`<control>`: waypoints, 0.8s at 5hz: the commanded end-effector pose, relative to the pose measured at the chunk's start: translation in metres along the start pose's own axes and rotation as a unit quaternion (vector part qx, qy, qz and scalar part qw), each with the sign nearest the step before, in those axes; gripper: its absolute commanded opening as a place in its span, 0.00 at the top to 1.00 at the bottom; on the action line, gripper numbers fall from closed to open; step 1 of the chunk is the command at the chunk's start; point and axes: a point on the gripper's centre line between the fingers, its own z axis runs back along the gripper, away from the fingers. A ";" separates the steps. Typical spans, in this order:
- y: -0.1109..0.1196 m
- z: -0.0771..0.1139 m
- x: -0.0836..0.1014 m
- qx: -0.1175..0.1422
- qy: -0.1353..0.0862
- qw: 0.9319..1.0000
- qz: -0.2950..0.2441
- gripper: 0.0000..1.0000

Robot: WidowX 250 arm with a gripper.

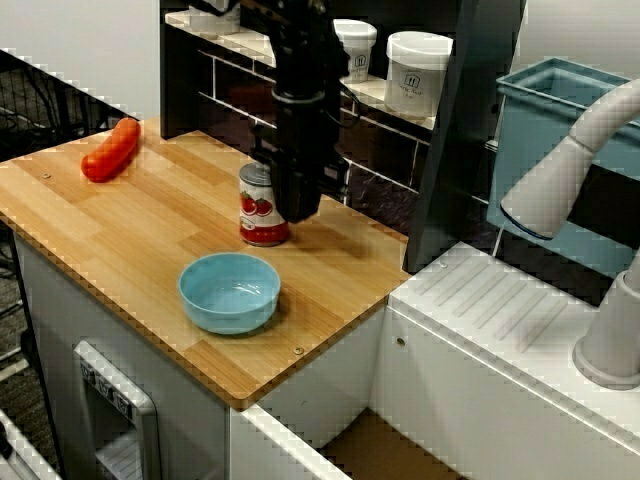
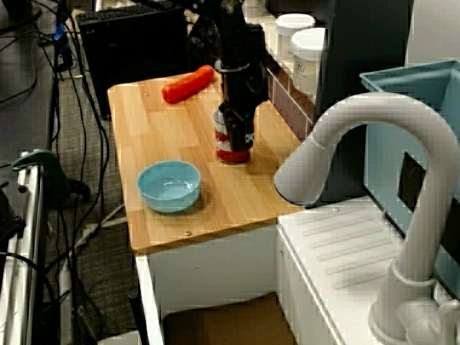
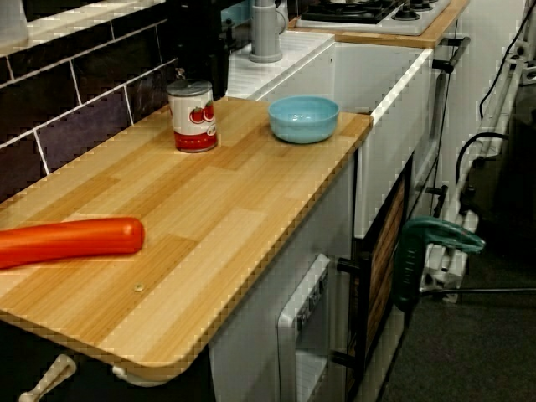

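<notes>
On the wooden counter [image 1: 130, 230], toward its back edge and close to the dark tiled wall, we find the tomato can [image 1: 262, 215]. It stands upright, so its long axis runs straight up and down, with the lid on top. The tomato picture on its label faces the front and the counter's left end. The black gripper [image 1: 298, 205] hangs straight down from above. In the view from high at the front it overlaps the can's right side and upper rim. In the view from the sink side it covers the can's [image 2: 231, 147] top part. The fingers are closed, but we cannot tell whether they touch the can, because the dark body hides them. In the low view along the counter the can [image 3: 192, 115] stands free, and we cannot make out the gripper against the dark background.

A light blue bowl [image 1: 229, 290] sits just in front of the can, apart from it and nearer the front edge. A red-orange stick [image 1: 112, 150] lies on its side well away, at the far left end near the wall. Between it and the can we see a wide stretch of bare wood.

To the right the counter ends at a black post [image 1: 450, 150] and the white drainboard [image 1: 500, 310], with the grey faucet [image 1: 570, 170] beyond. Behind the arm, a shelf carries white jars [image 1: 418, 72].
</notes>
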 end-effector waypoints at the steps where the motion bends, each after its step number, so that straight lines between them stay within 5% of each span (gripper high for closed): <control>1: 0.027 0.031 0.001 -0.011 -0.041 0.999 0.022 1.00; 4: 0.073 0.036 0.007 -0.013 -0.050 0.997 0.057 1.00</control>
